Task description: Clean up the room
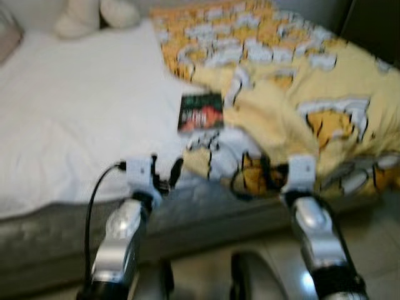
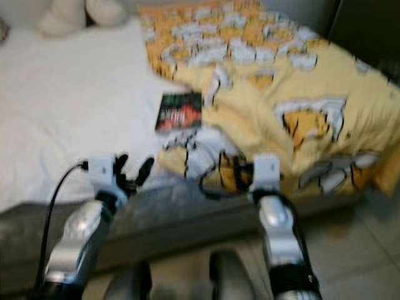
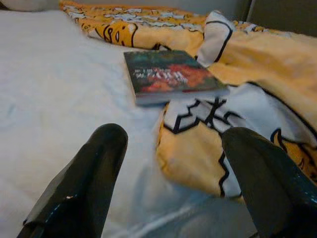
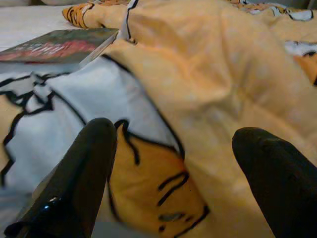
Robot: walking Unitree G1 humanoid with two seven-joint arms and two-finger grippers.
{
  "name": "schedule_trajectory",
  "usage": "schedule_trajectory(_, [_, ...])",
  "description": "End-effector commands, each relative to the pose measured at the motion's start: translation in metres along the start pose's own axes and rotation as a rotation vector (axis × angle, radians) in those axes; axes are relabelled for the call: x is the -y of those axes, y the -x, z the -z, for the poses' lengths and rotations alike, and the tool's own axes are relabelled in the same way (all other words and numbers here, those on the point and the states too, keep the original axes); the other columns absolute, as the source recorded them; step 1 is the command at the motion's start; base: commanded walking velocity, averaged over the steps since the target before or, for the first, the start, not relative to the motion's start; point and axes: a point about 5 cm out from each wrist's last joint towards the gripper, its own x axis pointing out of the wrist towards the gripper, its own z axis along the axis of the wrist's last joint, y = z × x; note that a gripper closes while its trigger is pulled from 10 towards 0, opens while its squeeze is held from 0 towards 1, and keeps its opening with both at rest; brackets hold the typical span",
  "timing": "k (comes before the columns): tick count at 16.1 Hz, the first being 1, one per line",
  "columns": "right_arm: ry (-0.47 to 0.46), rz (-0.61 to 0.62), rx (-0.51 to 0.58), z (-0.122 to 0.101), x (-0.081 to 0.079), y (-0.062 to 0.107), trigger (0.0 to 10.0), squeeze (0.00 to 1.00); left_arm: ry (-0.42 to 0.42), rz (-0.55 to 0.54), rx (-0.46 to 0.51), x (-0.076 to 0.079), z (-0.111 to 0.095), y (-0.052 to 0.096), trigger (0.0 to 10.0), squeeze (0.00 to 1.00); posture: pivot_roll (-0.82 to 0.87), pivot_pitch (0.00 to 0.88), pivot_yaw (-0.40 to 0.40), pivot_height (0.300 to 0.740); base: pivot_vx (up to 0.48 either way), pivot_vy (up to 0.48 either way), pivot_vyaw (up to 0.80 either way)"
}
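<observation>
- The head views are blurred; the book's [image 1: 200,112] cover lettering cannot be read, only a dark green ground with a red patch; the right gripper's [image 4: 171,163] fingertips are hidden in the head views, lost against the blanket's folds.
- The bed [image 1: 75,112] carries a white sheet, creased; its grey mattress edge [image 1: 206,209] faces the robot; pale tiled floor [image 1: 375,250] shows at the lower right; two cream cushions or soft toys [image 1: 97,15] sit at the far end, cut off by the frame, and which they are cannot be told.
- A yellow blanket [image 1: 294,94] with orange-and-white cartoon cat prints lies rumpled over the right half of the bed, one fold hanging at the near edge.
- The book lies flat on the sheet, its right side touching the blanket's edge, near the middle of the bed.
- The left gripper [image 3: 173,173] hovers over the sheet near the bed edge, fingers spread apart and holding nothing, book beyond them; the right gripper is also spread wide, empty, just above the blanket's fold.
</observation>
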Motion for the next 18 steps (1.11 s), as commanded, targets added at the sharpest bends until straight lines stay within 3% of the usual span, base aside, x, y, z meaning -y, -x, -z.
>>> schedule_trajectory(1, [0.032,-0.003,0.065,-0.014,0.001,-0.002,10.0,0.0,-0.04,-0.021,0.058,0.0,-0.011,0.0,10.0,0.0,-0.15,0.0,0.088,0.613,0.0,0.0,0.0])
schedule_trajectory(5, [0.094,-0.008,0.255,-0.054,0.003,-0.002,10.0,0.0,-0.065,-0.119,0.193,0.001,-0.038,0.003,10.0,0.0,-0.15,0.019,0.081,0.613,0.0,0.0,0.0])
schedule_trajectory(7, [0.091,-0.008,0.265,-0.059,0.003,-0.003,10.0,0.0,-0.072,-0.109,0.195,0.006,-0.038,0.003,10.0,0.0,-0.16,0.018,0.082,0.613,0.0,0.0,0.0])
schedule_trajectory(11, [0.042,-0.014,0.242,-0.055,0.002,-0.001,10.0,0.0,-0.078,-0.076,0.174,0.014,-0.033,0.005,10.0,0.0,-0.16,0.02,0.086,0.637,0.0,0.0,0.0])
schedule_trajectory(18, [0.039,-0.028,0.229,-0.054,0.0,0.0,10.0,0.0,-0.066,-0.086,0.161,0.017,-0.03,0.007,10.0,0.0,-0.15,0.017,0.081,0.701,0.0,0.0,0.0])
